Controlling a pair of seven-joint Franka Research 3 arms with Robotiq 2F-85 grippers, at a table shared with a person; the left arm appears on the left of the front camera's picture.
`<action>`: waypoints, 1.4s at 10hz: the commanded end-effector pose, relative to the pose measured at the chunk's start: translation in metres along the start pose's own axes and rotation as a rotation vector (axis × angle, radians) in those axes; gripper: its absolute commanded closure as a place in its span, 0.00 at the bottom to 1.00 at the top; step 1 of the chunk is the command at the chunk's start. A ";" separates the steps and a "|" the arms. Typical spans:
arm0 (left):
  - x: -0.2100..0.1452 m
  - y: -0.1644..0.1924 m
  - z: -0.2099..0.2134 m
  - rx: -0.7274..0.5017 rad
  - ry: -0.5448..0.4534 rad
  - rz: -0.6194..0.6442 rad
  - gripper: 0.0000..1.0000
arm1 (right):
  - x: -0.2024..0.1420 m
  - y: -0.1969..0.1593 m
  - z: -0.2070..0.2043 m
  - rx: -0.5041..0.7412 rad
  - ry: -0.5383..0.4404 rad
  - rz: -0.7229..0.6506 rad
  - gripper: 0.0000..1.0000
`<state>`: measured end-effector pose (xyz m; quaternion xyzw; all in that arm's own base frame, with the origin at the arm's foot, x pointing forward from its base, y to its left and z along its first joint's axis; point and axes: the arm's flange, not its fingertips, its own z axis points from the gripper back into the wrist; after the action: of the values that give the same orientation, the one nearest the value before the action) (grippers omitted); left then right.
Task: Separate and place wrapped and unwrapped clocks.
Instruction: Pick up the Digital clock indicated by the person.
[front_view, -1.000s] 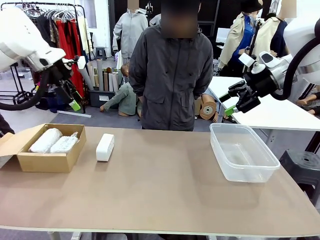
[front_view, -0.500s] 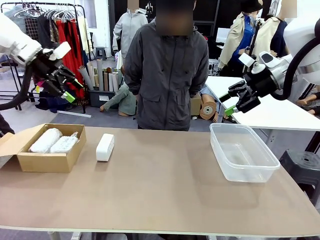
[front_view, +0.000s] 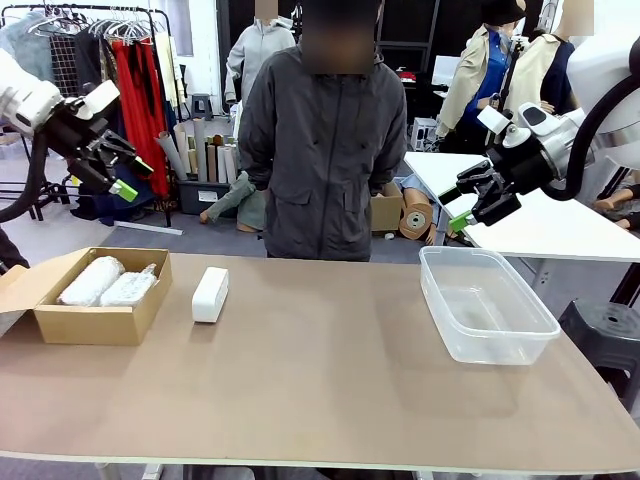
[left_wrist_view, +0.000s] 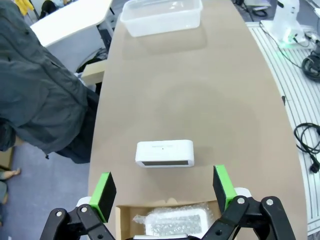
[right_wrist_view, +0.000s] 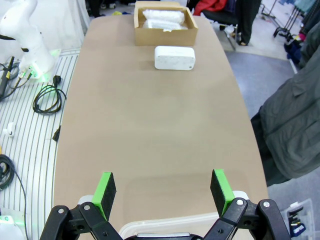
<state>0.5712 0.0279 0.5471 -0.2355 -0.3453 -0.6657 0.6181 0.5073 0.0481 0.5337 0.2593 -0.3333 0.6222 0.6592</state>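
The unwrapped clock (front_view: 210, 294), a bare white block, lies on the table just right of a brown cardboard box (front_view: 100, 325). Two wrapped clocks (front_view: 92, 281) (front_view: 130, 288) lie side by side inside that box, in crinkly plastic. My left gripper (front_view: 125, 175) hangs open high above the box at the far left. In the left wrist view the left gripper (left_wrist_view: 162, 187) looks down on the bare clock (left_wrist_view: 164, 153) and a wrapped one (left_wrist_view: 172, 222). My right gripper (front_view: 462, 200) is open in the air above a clear tub (front_view: 440, 300). From the right wrist, the right gripper (right_wrist_view: 162, 186) faces the bare clock (right_wrist_view: 174, 58) far off.
A person in a dark grey jacket (front_view: 325, 150) stands at the table's far edge, hands not visible. The clear tub (left_wrist_view: 161, 20) holds nothing. A white table (front_view: 540, 225) stands behind the right arm. Bare tabletop (front_view: 320, 370) spans the middle.
My left gripper has swung up and to the left, away from the table's middle. The person has shifted slightly left. The right arm and the clocks have not moved.
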 end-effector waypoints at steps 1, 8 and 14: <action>-0.009 0.009 0.008 0.020 -0.056 0.037 0.00 | 0.001 0.001 0.000 0.000 0.001 0.007 0.00; -0.026 0.011 0.011 0.030 -0.051 0.053 0.00 | 0.001 0.001 0.000 0.000 0.001 0.007 0.00; -0.026 0.011 0.011 0.030 -0.051 0.053 0.00 | 0.001 0.001 0.000 0.000 0.001 0.007 0.00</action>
<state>0.5856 0.0550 0.5373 -0.2574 -0.3635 -0.6330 0.6333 0.5073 0.0481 0.5337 0.2593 -0.3333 0.6222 0.6592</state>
